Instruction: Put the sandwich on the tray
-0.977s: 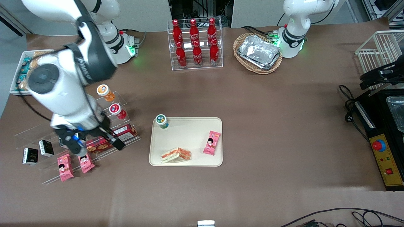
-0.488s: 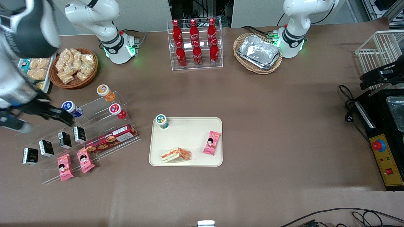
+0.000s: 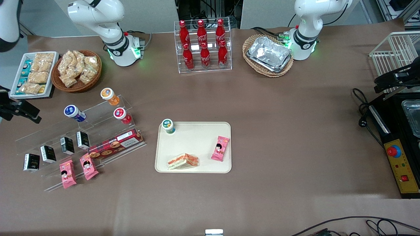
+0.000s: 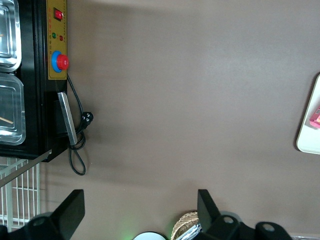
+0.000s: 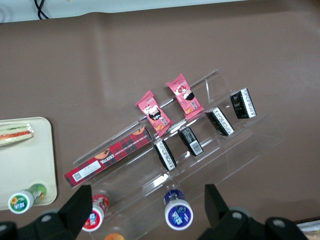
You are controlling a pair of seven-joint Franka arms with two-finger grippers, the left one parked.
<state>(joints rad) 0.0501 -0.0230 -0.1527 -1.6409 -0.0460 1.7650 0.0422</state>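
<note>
The sandwich point(image 3: 182, 161), a clear-wrapped wedge with orange and green filling, lies on the cream-beige tray point(image 3: 193, 141), at the tray's edge nearest the front camera. It also shows in the right wrist view point(image 5: 15, 132), on a corner of the tray point(image 5: 30, 160). My right gripper point(image 3: 23, 111) is far from the tray, high above the working arm's end of the table, beside the clear stepped shelf. In the right wrist view the gripper point(image 5: 147, 205) is open and empty, with its jaws wide apart over the shelf.
A green-capped bottle point(image 3: 168, 126) and a pink packet point(image 3: 220, 148) also lie on the tray. The clear stepped shelf point(image 3: 98, 131) holds small bottles, black boxes, pink packets and a red box. A cola rack point(image 3: 202, 46), two baskets and a white snack tray point(image 3: 32, 73) stand farther back.
My right arm has swung away from above the stepped shelf toward the working arm's end of the table, uncovering the snack basket and white tray. The sandwich and tray have not moved.
</note>
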